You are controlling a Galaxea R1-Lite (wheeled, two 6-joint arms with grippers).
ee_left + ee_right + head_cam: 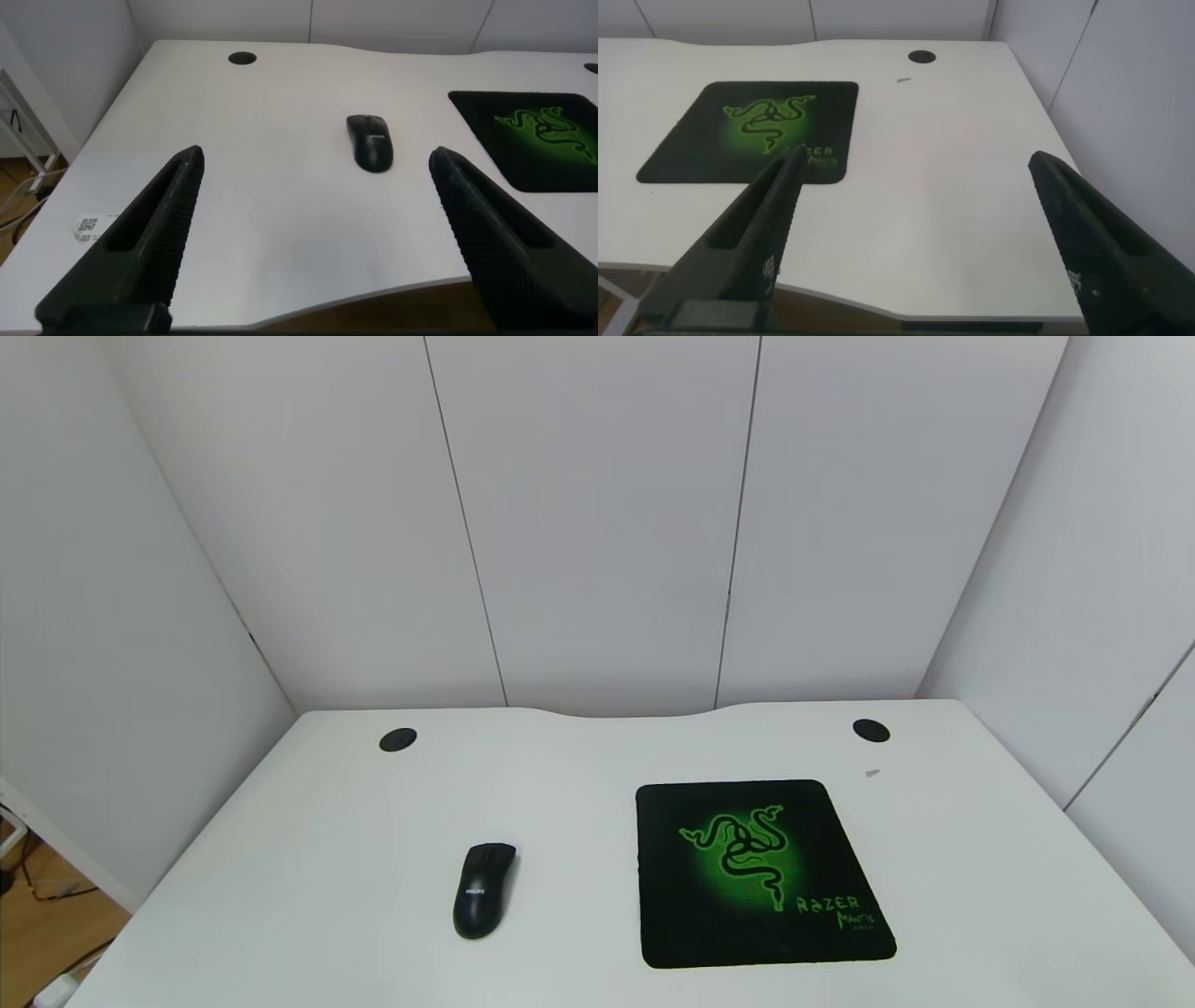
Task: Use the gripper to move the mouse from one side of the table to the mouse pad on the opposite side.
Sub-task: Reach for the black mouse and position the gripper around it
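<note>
The black mouse point(484, 890) lies on the white table point(308, 896), left of centre; it also shows in the left wrist view point(371, 142). The black mouse pad point(758, 873) with the green snake logo lies on the right half, bare; it shows in the left wrist view point(547, 131) and the right wrist view point(752, 131). Neither arm shows in the head view. My left gripper point(318, 159) is open and empty, above the table's near left edge, short of the mouse. My right gripper point(915, 161) is open and empty, above the near right edge, beside the pad.
Two round black grommets point(398, 740) point(870, 730) sit near the curved back edge. A small grey scrap point(872, 772) lies to the right of the pad's back right corner. White wall panels close in the back and sides. A small QR sticker point(87, 227) is on the table's left edge.
</note>
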